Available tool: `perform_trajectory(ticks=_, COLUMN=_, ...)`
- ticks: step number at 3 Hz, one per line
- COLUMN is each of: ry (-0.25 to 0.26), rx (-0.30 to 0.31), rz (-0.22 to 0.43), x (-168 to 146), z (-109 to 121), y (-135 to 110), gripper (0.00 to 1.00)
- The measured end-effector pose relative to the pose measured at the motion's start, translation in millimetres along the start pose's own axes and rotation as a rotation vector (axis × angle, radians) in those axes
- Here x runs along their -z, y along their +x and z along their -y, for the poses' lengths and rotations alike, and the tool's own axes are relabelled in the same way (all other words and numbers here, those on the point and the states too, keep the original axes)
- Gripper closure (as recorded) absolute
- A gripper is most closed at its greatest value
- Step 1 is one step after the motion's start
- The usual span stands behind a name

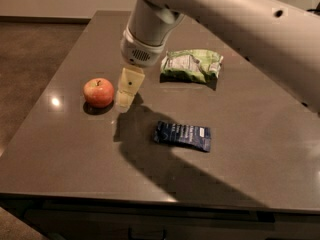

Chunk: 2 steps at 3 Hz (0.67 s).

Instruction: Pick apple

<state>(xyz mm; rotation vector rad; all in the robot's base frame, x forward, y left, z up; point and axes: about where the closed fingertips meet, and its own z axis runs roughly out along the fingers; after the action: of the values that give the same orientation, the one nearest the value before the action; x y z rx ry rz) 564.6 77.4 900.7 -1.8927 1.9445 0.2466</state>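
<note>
The apple point(98, 92) is small, round and red with yellowish patches and a short stem. It sits upright on the dark tabletop at the left. The gripper point(127, 90) hangs from the white arm just to the right of the apple, a little above the table. Its pale yellow fingers point down and sit close beside the apple, apart from it. Nothing is held in it.
A green snack bag point(192, 66) lies behind and to the right of the gripper. A dark blue snack packet point(182, 135) lies in front, to the right. The table's left edge point(47, 91) is close to the apple. The big white arm spans the upper right.
</note>
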Motion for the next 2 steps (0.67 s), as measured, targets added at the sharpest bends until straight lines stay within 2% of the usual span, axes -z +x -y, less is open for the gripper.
perform_trajectory(ticks=2, ry=-0.071, rx=0.034, rz=0.005, x=-43.6, z=-1.1, y=-44.8, gripper=0.00)
